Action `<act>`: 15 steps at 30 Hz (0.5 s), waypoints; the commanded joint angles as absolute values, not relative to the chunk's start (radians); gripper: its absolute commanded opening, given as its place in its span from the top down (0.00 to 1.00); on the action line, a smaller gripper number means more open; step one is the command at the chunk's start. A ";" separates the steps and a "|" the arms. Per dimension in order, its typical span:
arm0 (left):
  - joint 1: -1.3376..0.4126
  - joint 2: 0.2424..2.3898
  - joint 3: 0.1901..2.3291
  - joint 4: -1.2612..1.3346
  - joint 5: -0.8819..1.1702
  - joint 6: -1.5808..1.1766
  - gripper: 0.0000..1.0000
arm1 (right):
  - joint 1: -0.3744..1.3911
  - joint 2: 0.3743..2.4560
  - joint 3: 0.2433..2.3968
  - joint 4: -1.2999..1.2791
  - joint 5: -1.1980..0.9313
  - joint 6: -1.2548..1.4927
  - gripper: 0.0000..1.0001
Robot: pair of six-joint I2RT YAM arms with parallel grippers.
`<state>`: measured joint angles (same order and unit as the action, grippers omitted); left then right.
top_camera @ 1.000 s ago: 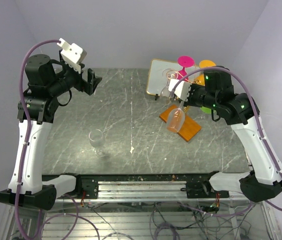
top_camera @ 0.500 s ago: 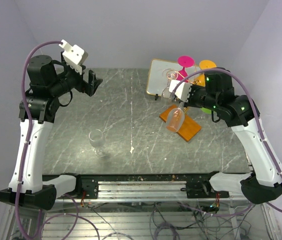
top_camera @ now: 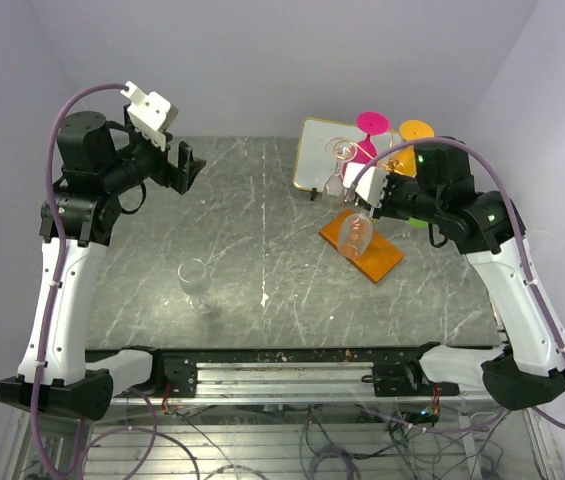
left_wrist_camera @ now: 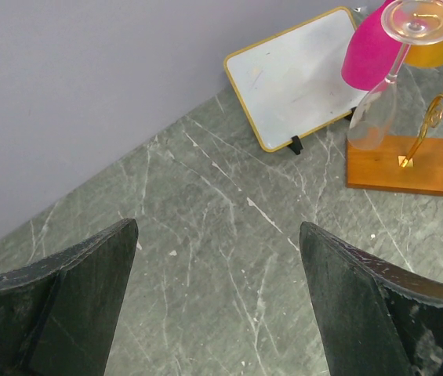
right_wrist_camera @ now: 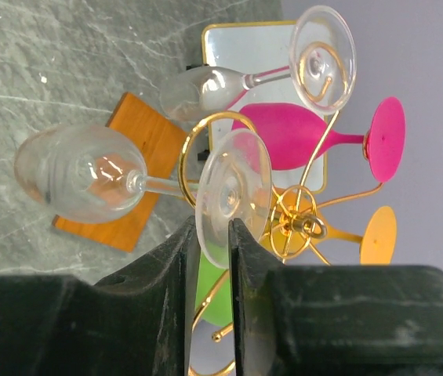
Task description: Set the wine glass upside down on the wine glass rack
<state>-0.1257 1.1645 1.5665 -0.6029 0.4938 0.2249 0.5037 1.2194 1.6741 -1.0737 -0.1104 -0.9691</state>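
Observation:
My right gripper (right_wrist_camera: 213, 243) is just opening around the round foot of a clear wine glass (right_wrist_camera: 84, 174), held upside down with its bowl over the orange-brown base (right_wrist_camera: 131, 223). Its stem lies against a gold scroll of the wine glass rack (right_wrist_camera: 299, 223). In the top view the held glass (top_camera: 357, 232) hangs by the rack (top_camera: 374, 165) above the base (top_camera: 387, 255). A clear, a pink (right_wrist_camera: 299, 135) and an orange glass hang on the rack. Another clear wine glass (top_camera: 195, 283) stands upright at the near left. My left gripper (left_wrist_camera: 217, 251) is open and empty, high at the far left.
A gold-framed white panel (top_camera: 317, 152) stands behind the rack and also shows in the left wrist view (left_wrist_camera: 299, 74). A green glass (right_wrist_camera: 217, 301) hangs low on the rack beside my right fingers. Purple walls close the back and right sides.
My right gripper has barely moved the clear glass. The left arm has barely moved.

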 commanded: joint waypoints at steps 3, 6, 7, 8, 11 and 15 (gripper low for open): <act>-0.118 1.163 1.563 -0.581 0.511 0.239 0.05 | 0.461 1.181 1.671 -1.084 -0.119 -0.969 0.77; -0.118 1.163 1.560 -0.582 0.510 0.241 0.05 | 0.456 1.180 1.666 -1.087 -0.117 -0.970 0.74; -0.118 1.162 1.557 -0.584 0.507 0.246 0.05 | 0.455 1.178 1.665 -1.089 -0.118 -0.971 0.73; -0.118 1.162 1.552 -0.587 0.501 0.251 0.05 | 0.453 1.178 1.664 -1.089 -0.118 -0.971 0.72; -0.118 1.160 1.533 -0.606 0.464 0.295 0.05 | 0.447 1.174 1.658 -1.092 -0.118 -0.971 0.69; -0.118 1.162 1.522 -0.695 0.413 0.407 0.06 | 0.438 1.170 1.658 -1.097 -0.124 -0.971 0.66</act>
